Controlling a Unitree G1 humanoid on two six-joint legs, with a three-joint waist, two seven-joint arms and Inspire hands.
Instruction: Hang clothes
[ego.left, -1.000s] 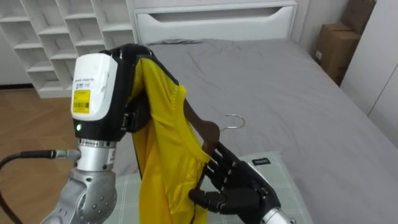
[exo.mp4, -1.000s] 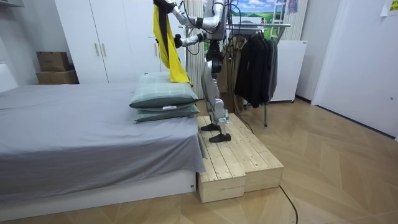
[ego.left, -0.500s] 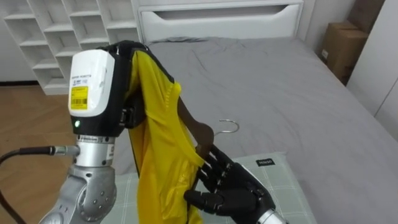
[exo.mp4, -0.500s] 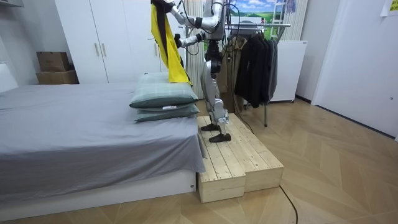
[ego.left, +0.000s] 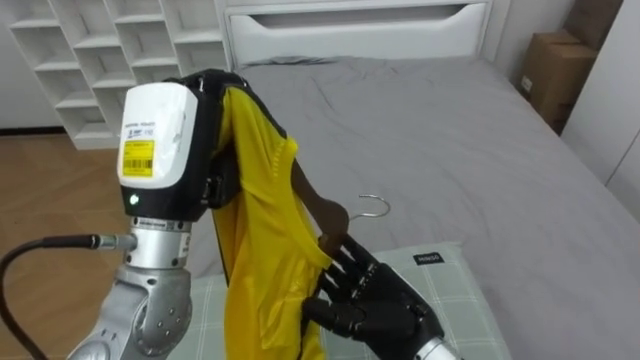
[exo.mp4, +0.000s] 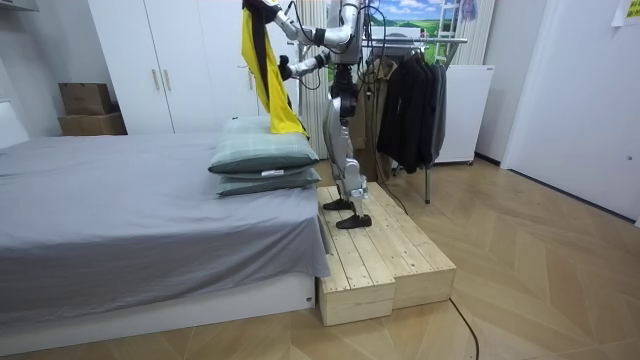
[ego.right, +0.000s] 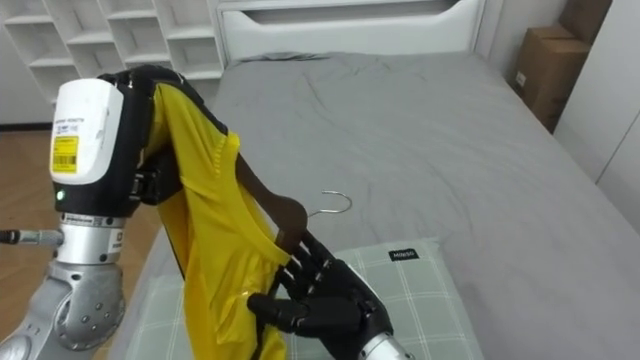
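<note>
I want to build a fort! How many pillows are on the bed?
2. Both are stacked at the bed end by the robot: the top pillow under the yellow shirt, the lower pillow beneath it.

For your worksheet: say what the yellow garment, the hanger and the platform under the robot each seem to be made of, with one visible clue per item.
Yellow garment: thin, slightly shiny fabric, probably a knit; it drapes in soft folds.
Hanger: dark brown, slightly glossy body, likely varnished wood; its hook is thin, shiny metal wire.
Platform: pale unfinished wood, with plank seams showing.
</note>
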